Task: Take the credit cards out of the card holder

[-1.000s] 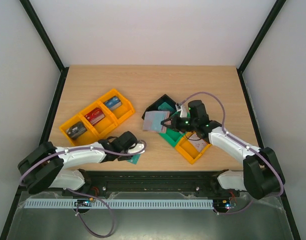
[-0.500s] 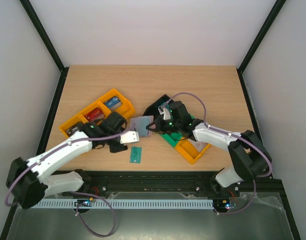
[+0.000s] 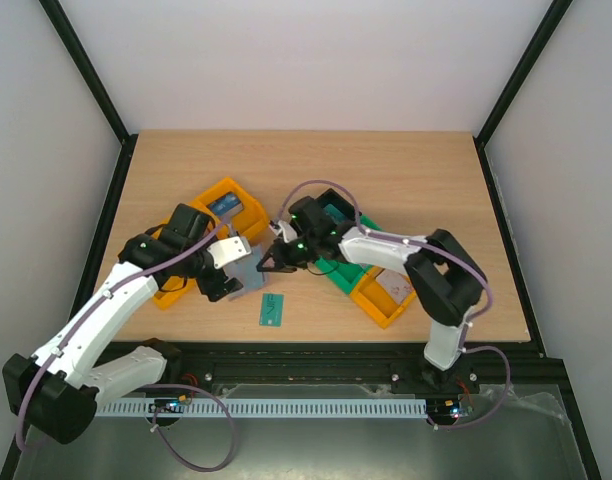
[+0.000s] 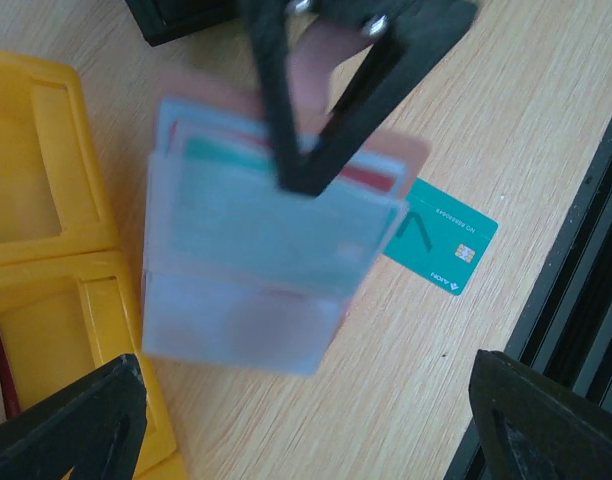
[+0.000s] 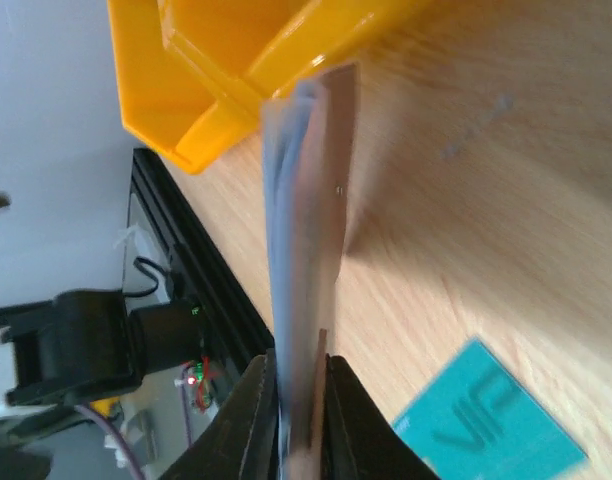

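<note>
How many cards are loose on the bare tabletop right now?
1: teal card on the table near the front edge, by the card holder. Others sit inside the holder; more may be hidden.

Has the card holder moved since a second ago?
Yes. The card holder went left and a bit nearer the arms' bases, ending close beside the left orange bin.

The holder (image 4: 246, 290) is cloudy blue-grey inside and pink along its edges, with teal and red cards (image 4: 236, 152) peeking from it. A loose card (image 4: 441, 248) is teal with white lettering. The table (image 4: 506, 120) is pale wood grain, one bin (image 4: 86, 275) yellow-orange, another (image 3: 342, 278) green.
</note>
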